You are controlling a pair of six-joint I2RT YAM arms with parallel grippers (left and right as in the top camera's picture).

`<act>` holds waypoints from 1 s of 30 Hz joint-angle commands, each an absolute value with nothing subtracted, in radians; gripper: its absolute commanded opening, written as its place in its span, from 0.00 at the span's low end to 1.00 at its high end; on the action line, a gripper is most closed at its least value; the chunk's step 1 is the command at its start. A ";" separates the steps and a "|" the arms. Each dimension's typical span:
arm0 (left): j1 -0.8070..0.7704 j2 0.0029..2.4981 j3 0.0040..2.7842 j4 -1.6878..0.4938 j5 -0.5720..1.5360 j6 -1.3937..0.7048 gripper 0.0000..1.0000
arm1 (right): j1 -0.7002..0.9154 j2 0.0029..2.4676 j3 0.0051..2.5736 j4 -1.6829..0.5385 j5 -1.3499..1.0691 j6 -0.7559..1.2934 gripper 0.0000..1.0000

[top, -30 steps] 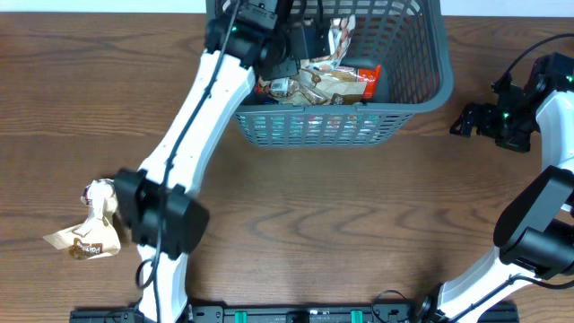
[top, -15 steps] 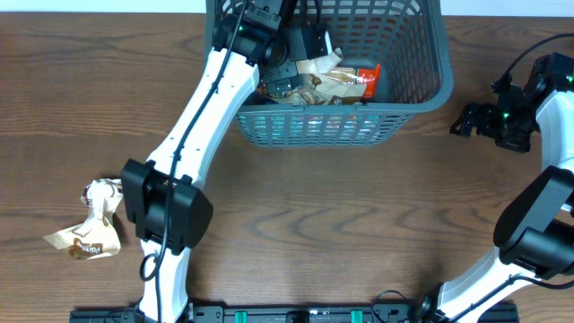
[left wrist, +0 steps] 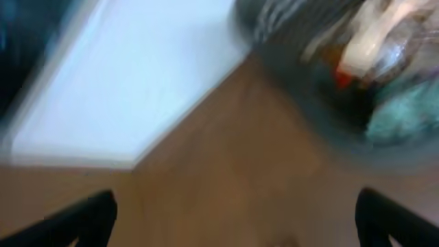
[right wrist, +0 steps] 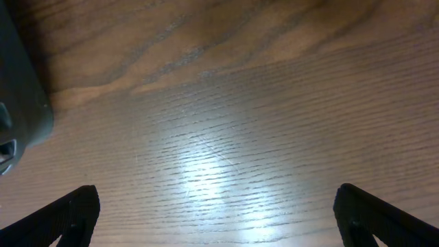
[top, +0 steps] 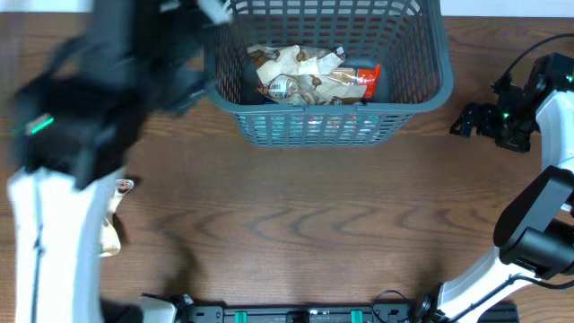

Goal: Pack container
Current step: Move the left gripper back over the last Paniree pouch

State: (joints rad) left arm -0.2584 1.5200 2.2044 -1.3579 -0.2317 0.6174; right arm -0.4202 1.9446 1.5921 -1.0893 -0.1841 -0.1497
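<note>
No words, brands or numbers can be read anywhere. The snack packets in the basket carry some printing, but from overhead it is too small to make out. The left wrist view is smeared by blur. The right wrist view gives part of the basket and the wood grain of the tabletop, with no markings on it.

A brown wooden table with wavy grain fills most of the overhead frame. A white strip runs along the upper right edge beyond it. A black rail with small green marks lies along the bottom centre.
</note>
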 commanded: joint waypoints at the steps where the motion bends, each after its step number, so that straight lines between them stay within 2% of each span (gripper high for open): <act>1: -0.156 1.482 2.194 -1.522 -0.243 0.427 0.99 | -0.411 1.945 1.590 -1.093 -0.191 -0.165 0.99; 8: -0.081 1.326 2.115 -1.678 -0.222 0.271 0.99 | -0.404 1.945 1.590 -1.097 -0.191 -0.165 0.99; 15: -0.006 1.176 1.880 -1.686 -0.222 0.204 0.99 | -0.400 1.945 1.590 -1.086 -0.191 -0.166 0.99; 22: 0.082 1.098 1.458 -1.487 -0.221 0.197 0.99 | -0.401 1.945 1.590 -1.083 -0.191 -0.167 0.99; 30: 0.151 1.188 1.132 -1.222 -0.221 0.258 0.99 | -0.401 1.945 1.590 -1.082 -0.191 -0.173 0.99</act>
